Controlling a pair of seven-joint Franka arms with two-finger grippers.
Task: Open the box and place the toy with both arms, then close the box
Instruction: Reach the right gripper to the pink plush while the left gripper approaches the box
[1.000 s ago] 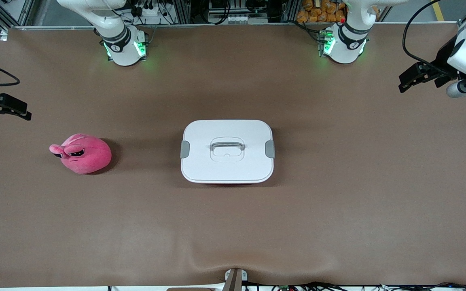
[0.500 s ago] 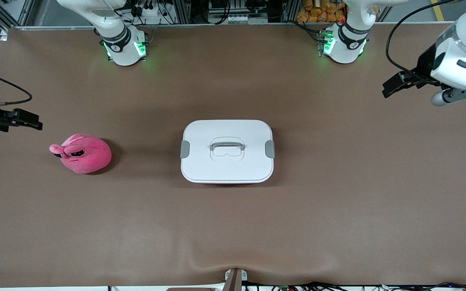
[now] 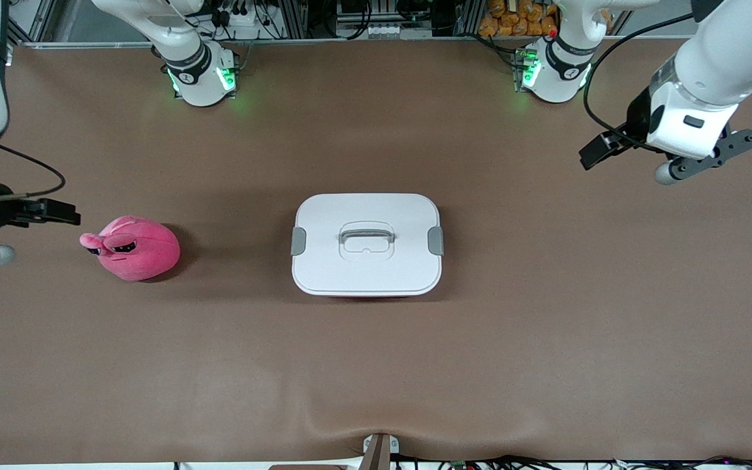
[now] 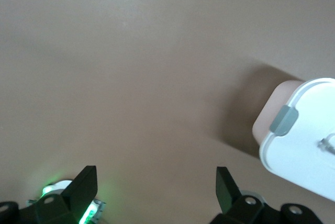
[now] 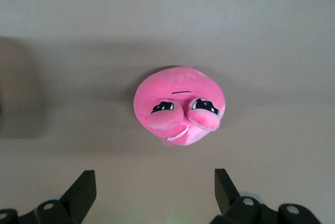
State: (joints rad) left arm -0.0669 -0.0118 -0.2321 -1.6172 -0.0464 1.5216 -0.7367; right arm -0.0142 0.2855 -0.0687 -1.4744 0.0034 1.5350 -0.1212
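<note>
Fingers of both grippers spread apart; the box (image 3: pixel 367 243) sits lidded, toy (image 3: pixel 134 247) outside.

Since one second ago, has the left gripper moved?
Yes. In the front view the left gripper has moved over the table toward the white-lidded box, which has stayed in place; its fingers are open and it remains well short of the box.
</note>
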